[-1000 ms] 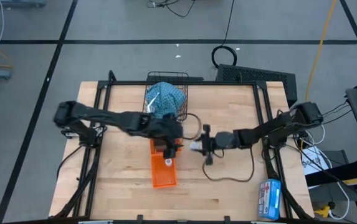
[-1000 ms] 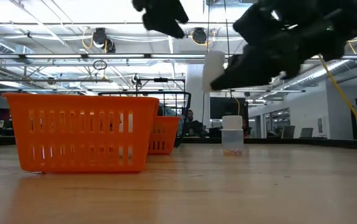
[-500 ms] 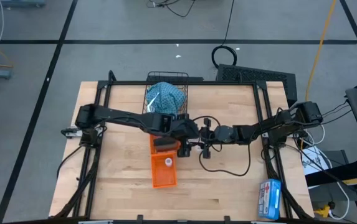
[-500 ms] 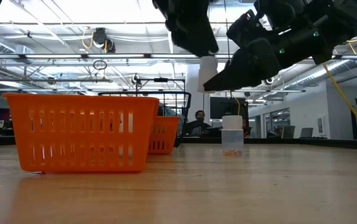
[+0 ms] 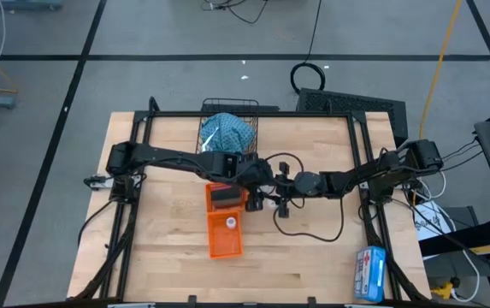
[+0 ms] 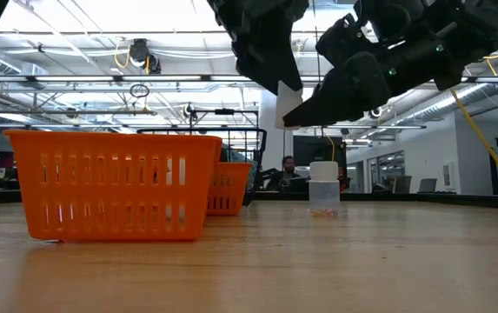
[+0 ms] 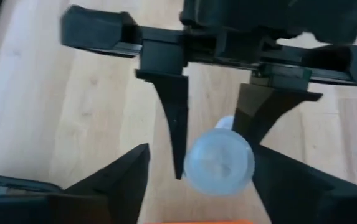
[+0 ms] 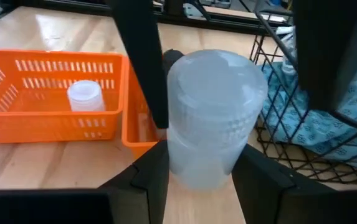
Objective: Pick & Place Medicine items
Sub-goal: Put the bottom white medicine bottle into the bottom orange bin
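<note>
Passing the vial point(image 8: 210, 118): right gripper point(image 8: 194, 165) clamps it; left gripper point(image 7: 197, 168), fingers apart at nine o'clock, should close squarely first.

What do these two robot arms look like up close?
Both are slim, dark, jointed arms. The left tool and the right tool each end in two flat, black, tapering fingers. A thin black cable hangs in a loop above the table beneath the right arm.
</note>
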You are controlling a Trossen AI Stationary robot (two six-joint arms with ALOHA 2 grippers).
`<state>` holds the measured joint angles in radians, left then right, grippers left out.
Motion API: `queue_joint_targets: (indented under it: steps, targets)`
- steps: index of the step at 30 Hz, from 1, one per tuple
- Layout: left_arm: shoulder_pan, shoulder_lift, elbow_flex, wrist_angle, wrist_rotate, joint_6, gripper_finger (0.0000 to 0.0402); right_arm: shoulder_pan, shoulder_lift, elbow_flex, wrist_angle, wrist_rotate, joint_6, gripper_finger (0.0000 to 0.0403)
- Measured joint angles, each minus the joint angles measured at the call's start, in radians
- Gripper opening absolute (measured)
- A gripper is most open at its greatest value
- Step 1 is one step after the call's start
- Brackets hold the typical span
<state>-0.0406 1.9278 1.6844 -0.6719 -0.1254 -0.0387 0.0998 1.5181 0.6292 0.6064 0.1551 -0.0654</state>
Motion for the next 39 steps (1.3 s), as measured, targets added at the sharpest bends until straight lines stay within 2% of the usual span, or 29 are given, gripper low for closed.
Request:
queue_joint_targets:
  steps: [9, 18, 25, 28, 32, 39]
  targets:
    - [0.007, 0.000, -0.005, -0.008, 0.051, 0.020, 0.0138, 0.000, 0.000, 0.000, 0.003, 0.002, 0.001, 0.0138]
    - [0.002, -0.011, -0.006, -0.012, 0.053, 0.029, 0.0135, 0.000, 0.000, 0.001, 0.001, 0.000, 0.000, 0.0155]
    - [-0.060, -0.115, -0.023, -0.106, -0.093, -0.037, 0.0135, 0.002, -0.044, 0.001, -0.067, -0.014, -0.004, 0.0178]
    - [-0.102, -0.183, -0.104, -0.098, -0.108, -0.083, 0.0135, 0.002, -0.095, 0.001, -0.114, -0.010, -0.002, 0.0178]
    - [-0.166, -0.311, -0.287, -0.018, -0.109, -0.172, 0.0135, 0.002, -0.145, 0.001, -0.187, -0.005, 0.001, 0.0170]
    - [-0.333, -0.506, -0.622, 0.250, -0.120, -0.260, 0.0135, 0.001, -0.172, 0.001, -0.194, -0.004, 0.025, 0.0160]
